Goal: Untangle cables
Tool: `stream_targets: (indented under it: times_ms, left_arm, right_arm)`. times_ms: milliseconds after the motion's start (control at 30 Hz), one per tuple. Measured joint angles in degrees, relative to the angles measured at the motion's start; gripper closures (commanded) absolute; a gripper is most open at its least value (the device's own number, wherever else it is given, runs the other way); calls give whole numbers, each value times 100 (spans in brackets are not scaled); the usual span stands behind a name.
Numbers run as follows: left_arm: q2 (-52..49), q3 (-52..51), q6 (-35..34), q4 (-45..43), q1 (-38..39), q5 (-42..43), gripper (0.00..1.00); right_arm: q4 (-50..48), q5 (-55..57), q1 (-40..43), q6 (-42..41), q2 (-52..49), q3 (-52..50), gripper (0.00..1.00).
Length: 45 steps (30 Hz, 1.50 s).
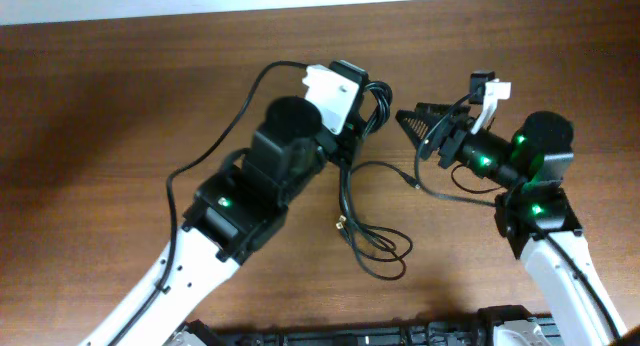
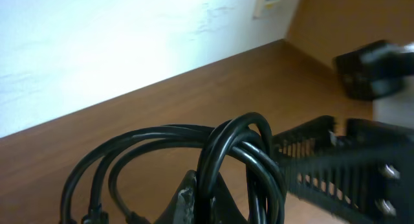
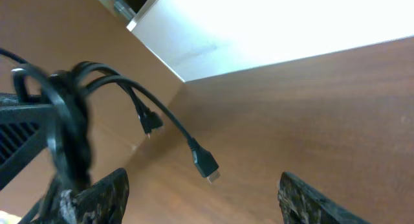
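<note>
The cables (image 1: 372,248) are thin black cords. Part lies in loose loops on the table, with a metal-tipped plug (image 1: 340,224). The upper part is a bundle lifted by my left gripper (image 1: 362,114), which is shut on it. In the left wrist view the cable loops (image 2: 233,143) pass between the fingers (image 2: 197,201). My right gripper (image 1: 422,126) is open and empty, just right of the bundle. In the right wrist view its jaws (image 3: 204,198) are wide apart, the bundle (image 3: 65,120) hangs at the left, and a plug end (image 3: 207,166) dangles between the jaws.
Wooden table (image 1: 120,106) with a white wall along the far edge. A thin cable end (image 1: 415,183) lies below the right gripper. Thicker black robot cable (image 1: 230,136) arcs over the left arm. Dark equipment sits at the front edge (image 1: 400,334).
</note>
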<state>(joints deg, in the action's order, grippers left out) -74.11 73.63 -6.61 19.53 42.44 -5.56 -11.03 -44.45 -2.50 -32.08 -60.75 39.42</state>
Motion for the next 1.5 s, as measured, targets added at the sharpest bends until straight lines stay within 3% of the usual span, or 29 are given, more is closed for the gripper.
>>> stream_targets:
  times_ms: [233, 400, 500, 600, 733, 800, 867, 933, 1067, 1167, 1233, 1500]
  left_arm:
    - [0, 0, -79, 87, 348, -1228, 100]
    - [0, 0, -79, 87, 623, -1029, 100]
    - [0, 0, -79, 87, 887, -942, 100]
    - [0, 0, -79, 87, 953, -920, 100]
    - [-4, 0, -107, 74, 1008, -887, 100]
    - [-4, 0, -162, 39, 1027, -881, 100]
    - [-17, 0, -166, -4, 1047, -887, 100]
    - [-44, 0, -166, -48, 1047, -905, 100]
    - [-48, 0, -186, -140, 1064, -896, 100]
    - [-48, 0, -203, -140, 1064, -896, 100]
    - [-48, 0, -203, -142, 1064, -868, 100]
    - [-48, -2, -205, -216, 1073, -1113, 100]
  right_arm:
    - [780, 1517, -828, 1003, 1320, 7, 33]
    - [807, 1727, -833, 1139, 1401, 9, 34]
    - [809, 1742, -835, 1150, 1311, 9, 41]
    - [807, 1738, -844, 1156, 1311, 7, 57]
    - [802, 1635, -883, 1158, 1311, 11, 88]
    - [804, 1576, -885, 1143, 1311, 13, 92]
    - [824, 1567, -896, 1176, 1311, 15, 91]
    - [828, 1569, -894, 1200, 1311, 15, 81]
    - [846, 1543, -894, 1193, 1290, 15, 79]
    - [846, 1523, -894, 1191, 1290, 15, 84]
    - [846, 1482, -894, 1193, 1290, 15, 96]
    - [844, 1296, -872, 1174, 1290, 15, 96]
